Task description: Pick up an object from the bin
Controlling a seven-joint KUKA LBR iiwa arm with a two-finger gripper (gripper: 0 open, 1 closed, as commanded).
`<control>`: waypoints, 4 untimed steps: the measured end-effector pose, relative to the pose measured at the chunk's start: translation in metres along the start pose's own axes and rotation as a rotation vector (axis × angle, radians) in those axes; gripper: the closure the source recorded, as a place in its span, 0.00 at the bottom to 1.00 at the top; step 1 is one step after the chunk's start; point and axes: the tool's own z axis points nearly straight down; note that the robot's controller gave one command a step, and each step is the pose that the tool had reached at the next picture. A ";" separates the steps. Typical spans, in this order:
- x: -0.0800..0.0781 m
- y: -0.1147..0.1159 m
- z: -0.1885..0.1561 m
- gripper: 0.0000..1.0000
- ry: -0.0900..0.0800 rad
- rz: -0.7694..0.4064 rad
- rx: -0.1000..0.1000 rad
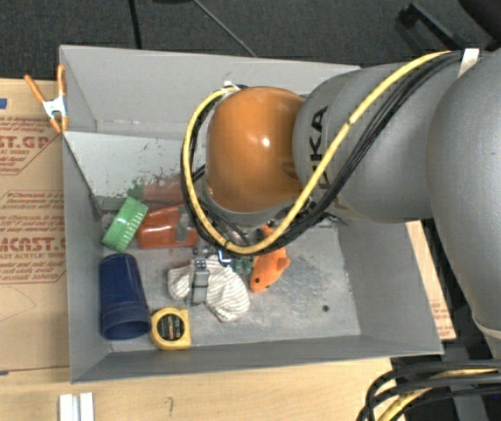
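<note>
the gripper [200, 279] is down on the crumpled white cloth [225, 296] mid-floor in the bin [316, 298], open or closed i can't tell, and it could pinch just a loose fold that slips, or nudge the orange toy [268, 270] just beside it.

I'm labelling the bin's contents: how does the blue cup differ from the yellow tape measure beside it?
The cup is dark blue and long; the tape measure is yellow with a black face, squat and rounded. The cup is clearly larger. The cup lies on its side; the tape measure lies flat, face up. Both sit side by side in the lower left corner of the bin.
</note>
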 end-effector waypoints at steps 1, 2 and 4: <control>-0.002 -0.001 -0.004 0.00 -0.007 0.002 -0.001; -0.004 -0.015 0.030 0.00 -0.016 -0.053 -0.003; -0.011 -0.039 0.108 1.00 -0.007 -0.014 -0.002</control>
